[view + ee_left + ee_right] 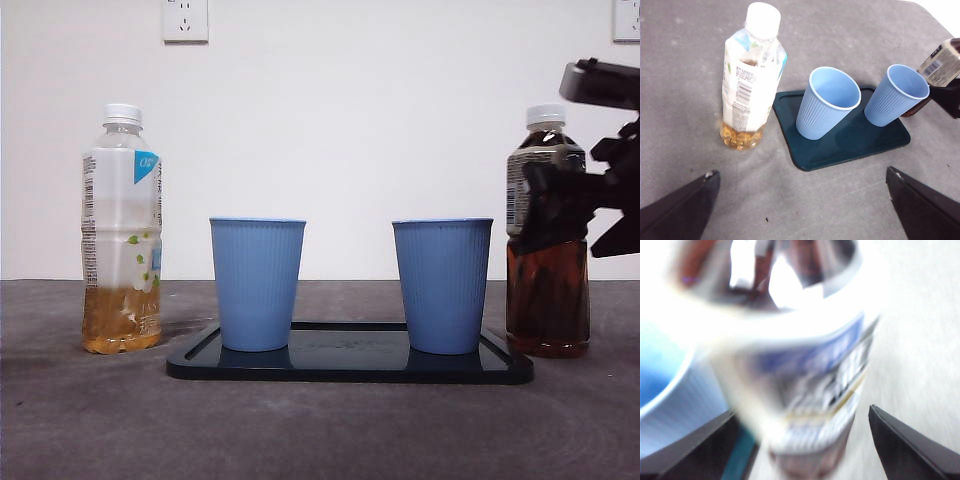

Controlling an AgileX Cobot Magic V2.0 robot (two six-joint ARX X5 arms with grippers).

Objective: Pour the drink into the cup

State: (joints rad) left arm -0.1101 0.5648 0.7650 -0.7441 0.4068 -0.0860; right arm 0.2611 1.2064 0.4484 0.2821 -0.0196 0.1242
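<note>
**Right gripper at the dark bottle's label band; grasp not yet closed**

Pale bottle: stands upright on the table, well left of the tray, white cap on. Only a shallow layer of amber drink sits at its base, so it should be light and easy to tip over. The left gripper hangs back from it with jaws spread wide, holding nothing.

Left cup and right cup: both blue, ribbed, upright on the tray, apart from one another. The left wrist view shows them empty. They look thin-walled and light, likely to slide or topple if nudged.

Dark bottle: stands upright on the table just beside the tray's right end, close to the right cup. It is filled with brown drink to near the shoulder, cap still on. Judged heavy for its size, with thin walls that will yield under a hard squeeze and a smooth wrapper that may slip.

Right gripper: level with the label band of the dark bottle. In the right wrist view its jaws stand spread on either side of the blurred bottle, not yet pinching it.

Recommended hold: the label band, above the liquid's middle, where the body is straightest. The cap must come off before any pour.
</note>
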